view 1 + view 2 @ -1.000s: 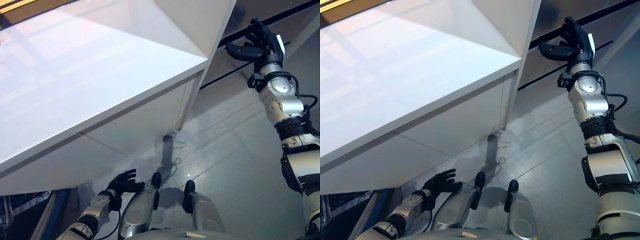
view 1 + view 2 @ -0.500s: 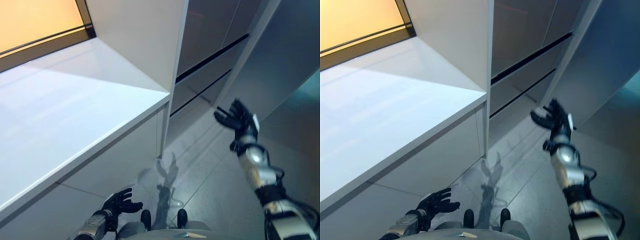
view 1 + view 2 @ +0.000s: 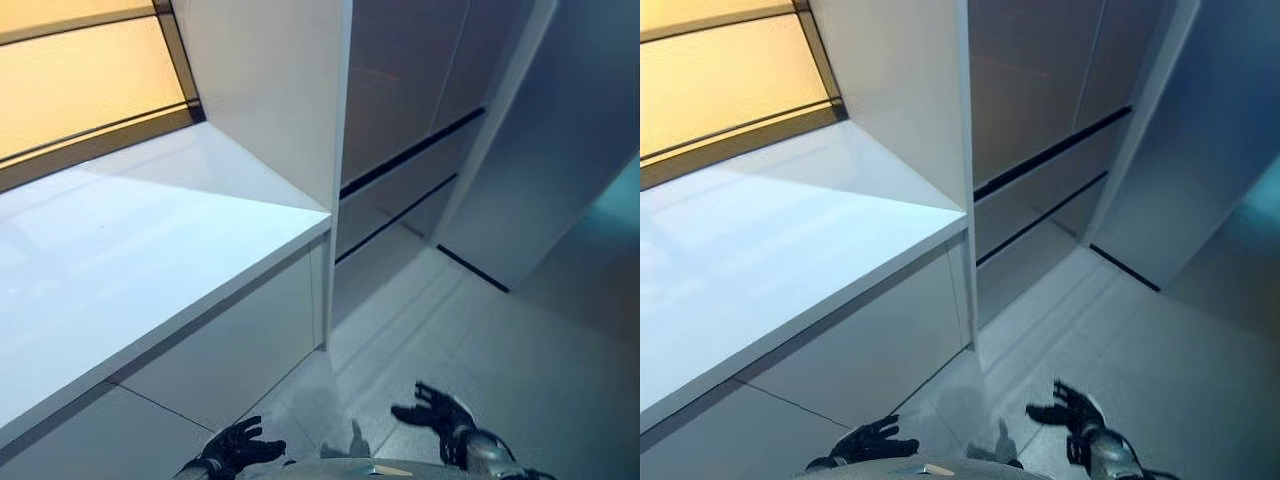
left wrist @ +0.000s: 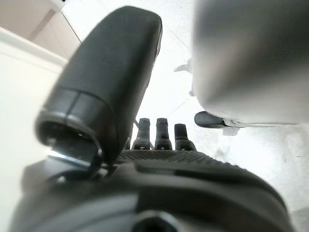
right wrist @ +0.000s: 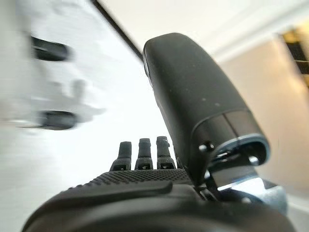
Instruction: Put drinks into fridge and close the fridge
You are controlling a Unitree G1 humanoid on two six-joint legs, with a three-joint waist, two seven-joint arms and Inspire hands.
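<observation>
The grey fridge front stands at the upper middle, its panels flush and shut, with dark horizontal slots between them. My right hand hangs low over the floor, well below and apart from the fridge, fingers spread and empty; it also shows in the right wrist view. My left hand is low at the bottom beside the white counter's base, fingers straight and empty; it also shows in the left wrist view.
A long white counter fills the left, with a white upright panel at its end against the fridge. An orange-lit window runs behind it. A tall grey panel stands on the right. Pale floor tiles lie ahead.
My right hand has come away from the fridge's dark slot and dropped low beside my body. The camera has tilted, so the whole scene has shifted. The left hand has stayed low.
</observation>
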